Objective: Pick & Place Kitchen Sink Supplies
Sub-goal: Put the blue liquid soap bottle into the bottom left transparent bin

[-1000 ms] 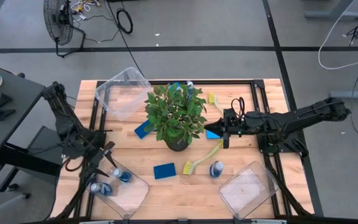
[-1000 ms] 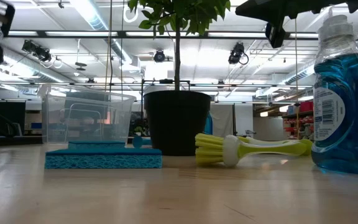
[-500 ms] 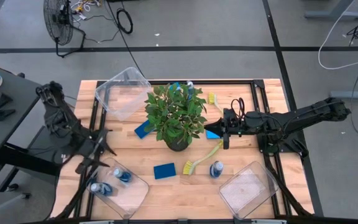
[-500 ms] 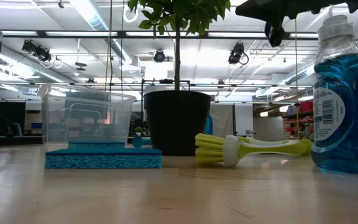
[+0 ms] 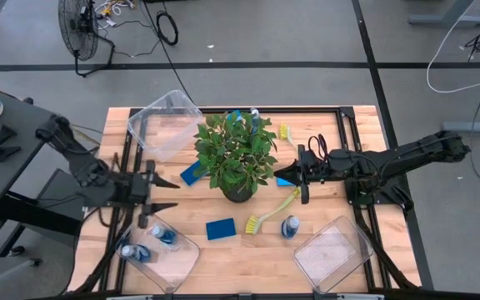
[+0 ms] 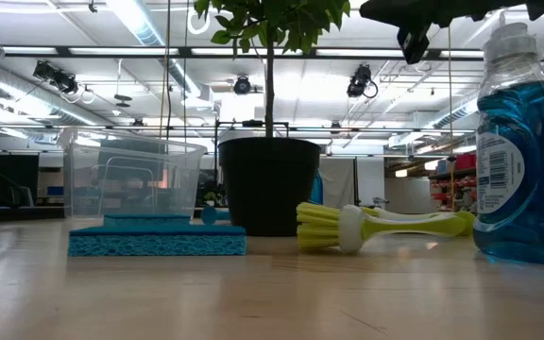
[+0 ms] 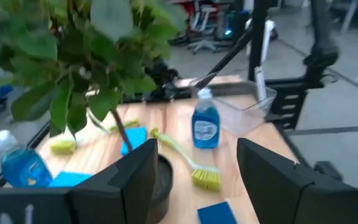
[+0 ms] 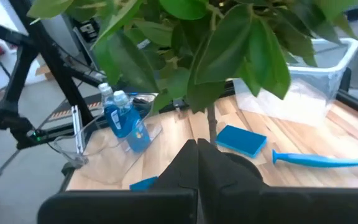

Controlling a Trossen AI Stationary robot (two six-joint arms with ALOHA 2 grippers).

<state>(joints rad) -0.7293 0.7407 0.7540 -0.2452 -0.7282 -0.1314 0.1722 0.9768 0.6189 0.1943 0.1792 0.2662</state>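
High view shows left end effector [image 5: 163, 194] wide and empty, right end effector [image 5: 303, 177] closed; low view hides only the left.

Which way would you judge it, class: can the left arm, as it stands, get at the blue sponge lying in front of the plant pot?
Probably yes. The left gripper is open, empty and hangs just left of the blue sponge, with only bare table between them. The potted plant stands behind the sponge, off that path.

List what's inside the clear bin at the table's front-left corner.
Two blue bottles with pale caps lie inside the clear bin, as the high view shows. Through its clear walls nothing else appears; anything beneath the bottles themselves is covered.
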